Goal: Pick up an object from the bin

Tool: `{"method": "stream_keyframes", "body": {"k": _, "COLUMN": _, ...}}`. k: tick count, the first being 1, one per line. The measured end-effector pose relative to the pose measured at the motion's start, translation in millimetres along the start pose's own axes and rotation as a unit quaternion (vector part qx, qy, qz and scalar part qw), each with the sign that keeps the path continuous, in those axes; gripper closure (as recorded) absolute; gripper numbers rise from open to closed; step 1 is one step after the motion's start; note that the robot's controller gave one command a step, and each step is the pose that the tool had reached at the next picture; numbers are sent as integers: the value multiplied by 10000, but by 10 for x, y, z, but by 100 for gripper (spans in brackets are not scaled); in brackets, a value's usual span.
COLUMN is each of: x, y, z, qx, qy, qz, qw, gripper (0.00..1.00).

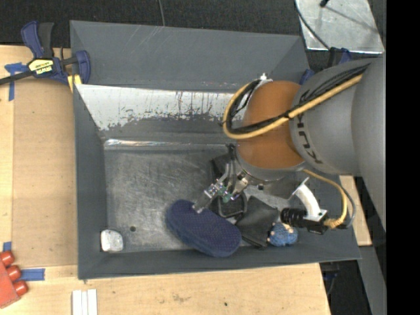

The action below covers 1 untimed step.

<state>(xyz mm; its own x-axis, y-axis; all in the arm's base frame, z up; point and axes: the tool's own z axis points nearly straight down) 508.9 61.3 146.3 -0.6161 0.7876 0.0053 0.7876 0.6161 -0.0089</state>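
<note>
Hovering low over the clutter at the bin's [88,176] lower right, just beside a dark blue cloth pouch [203,231] and a black lump [259,227]. Can't tell the jaws' spread. Probably best dropping straight down, closing gently, avoiding neighbours.

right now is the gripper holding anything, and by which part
Cannot be told. The gripper sits low in the lower-right part of the bin, next to a dark blue oval pad and a black block; whether it grips either is unclear.

bare bin floor [151,176] left, heap [259,225] crowding right
</note>
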Motion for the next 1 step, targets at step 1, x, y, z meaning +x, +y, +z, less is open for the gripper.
{"method": "stream_keyframes", "body": {"k": 1, "x": -215, "y": 96, "z": 239, "qx": -139, "qy": -131, "qz": -1331, "qw": 9909, "gripper": 0}}
